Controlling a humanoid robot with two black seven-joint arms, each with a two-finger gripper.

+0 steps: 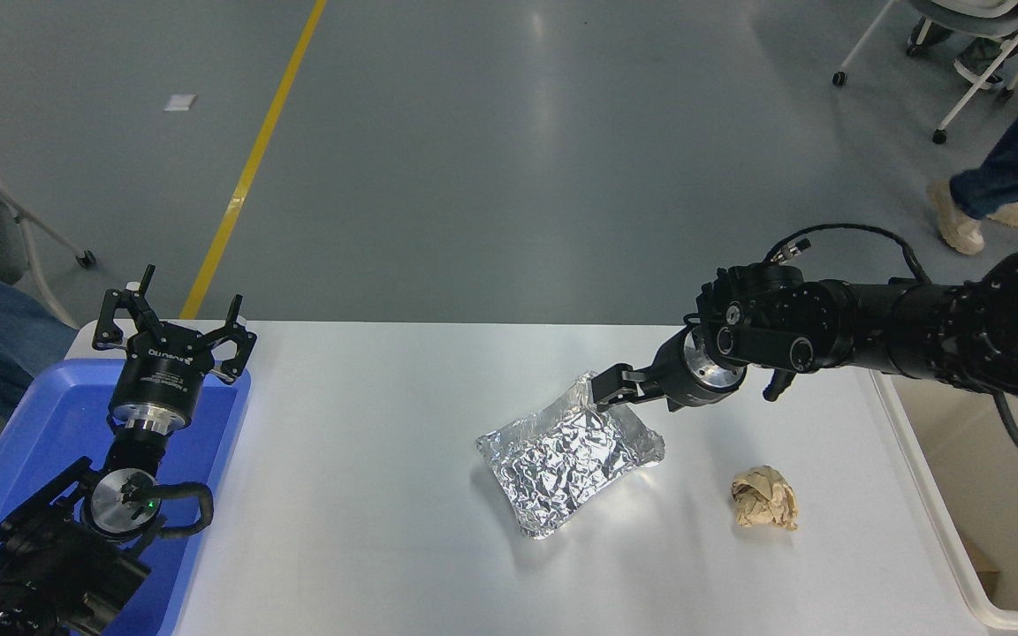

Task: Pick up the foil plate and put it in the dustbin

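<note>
1. The left gripper (173, 329) carries white lettering on its black body, seen upside down from the camera; it is too small and blurred to read with any certainty.
2. Nothing else bears readable text, numbers, brands or signs.

A crumpled brown paper ball (765, 498) lies on the white table (368, 530), a blue tray (49, 424) at its left edge

Glossy grey-green concrete floor (509, 150) with a diagonal yellow painted line (248, 168), overhead light glare near centre. White wheeled chair frame (960, 53) top right. Plain white rectangular surface (368, 530) below.
</note>
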